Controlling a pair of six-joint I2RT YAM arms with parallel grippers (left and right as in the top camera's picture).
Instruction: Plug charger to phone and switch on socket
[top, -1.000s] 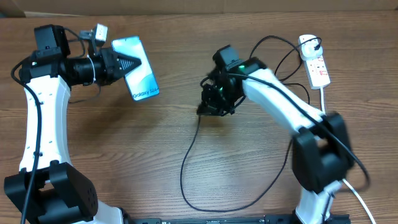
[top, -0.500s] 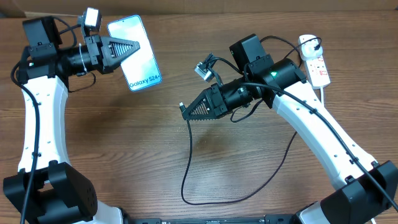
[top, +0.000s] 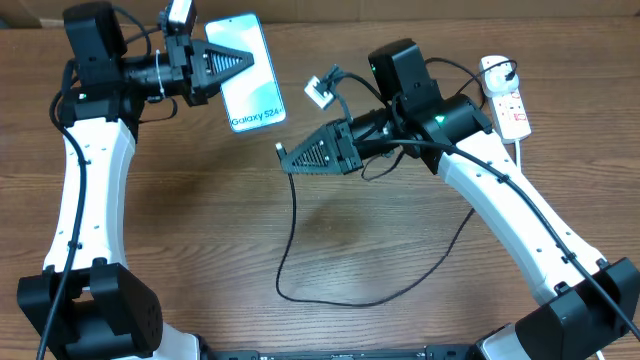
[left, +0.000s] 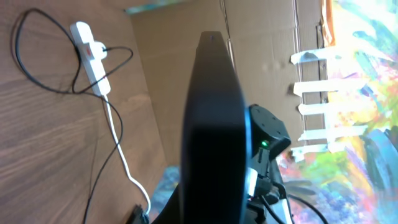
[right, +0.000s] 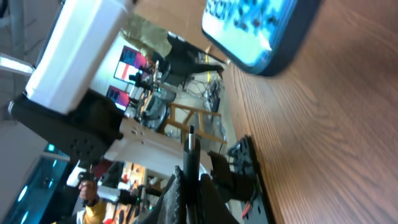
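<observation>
my left gripper (top: 240, 62) is clamped shut on the phone (top: 256, 98), held aloft, while my right gripper (top: 288, 157) pinches the charger (top: 291, 235) by its tip, near the phone but apart, so plugging in and, i think, switching the socket (top: 510, 108) are left.

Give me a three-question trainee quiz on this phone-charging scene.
1. True or false: the left tool holds the phone.
2. The right tool grips: A) the phone; B) the black cable near its plug; C) nothing.
3. Fill in: the plug and the phone are ____ (joined/apart).
Key: 1 true; 2 B; 3 apart.
</observation>
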